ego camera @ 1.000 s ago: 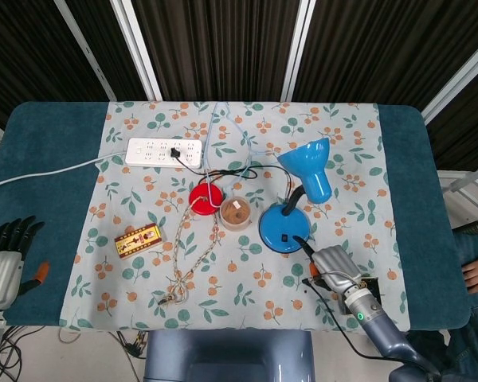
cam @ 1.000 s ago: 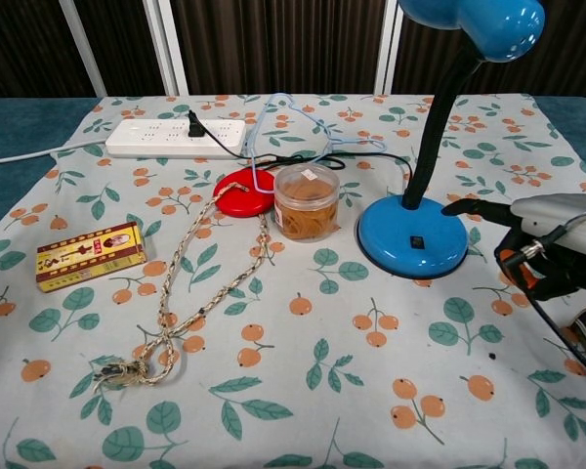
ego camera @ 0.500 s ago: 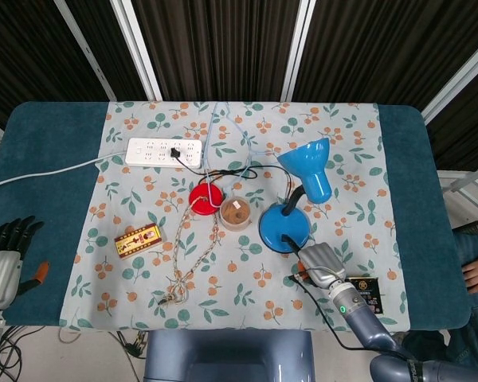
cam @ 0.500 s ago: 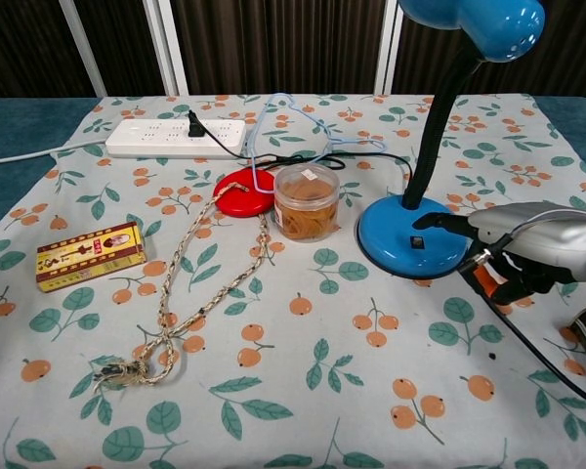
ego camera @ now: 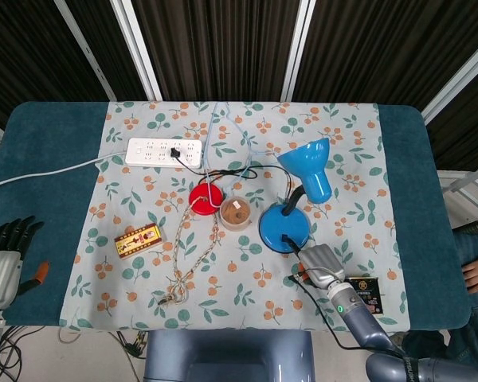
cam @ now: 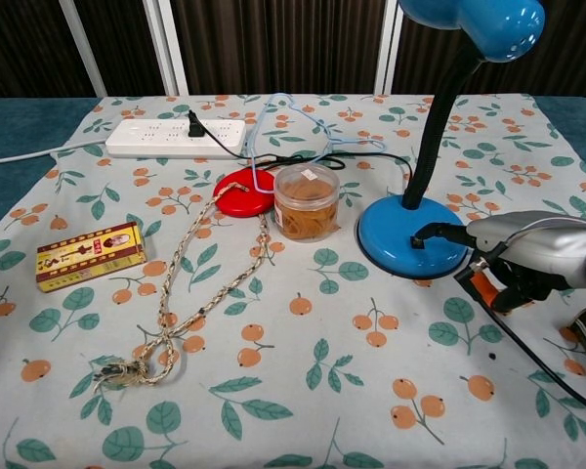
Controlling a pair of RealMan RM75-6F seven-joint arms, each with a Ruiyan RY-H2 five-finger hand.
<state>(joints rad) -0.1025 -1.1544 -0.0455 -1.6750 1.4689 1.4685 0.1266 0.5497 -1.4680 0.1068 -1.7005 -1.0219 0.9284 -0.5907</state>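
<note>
From the head view, the right hand [ego camera: 320,261] sits at the near edge of the blue lamp's base [ego camera: 284,228], one finger stretched onto it by the small black switch. The left hand [ego camera: 5,259] rests over the desk's left end, fingers apart and holding nothing. The lamp stands right of centre on the flowered cloth [ego camera: 143,199], its shade [ego camera: 309,165] tilted over the base, with a small clear jar [ego camera: 235,213] and a red disc [ego camera: 205,196] just beside it. A dark card [ego camera: 365,294] lies near the right wrist.

From the chest view, the right hand [cam: 527,256] grasps nothing: one fingertip [cam: 422,233] touches the base [cam: 410,234] while the rest curl under. The pressing finger looks slightly off the switch (it hides the button, so I cannot be sure), and a skewed push may slide the light base toward the jar [cam: 306,200]. The hand's own cable [cam: 527,352] trails low across the cloth and could catch the card at the picture's right edge.
</note>
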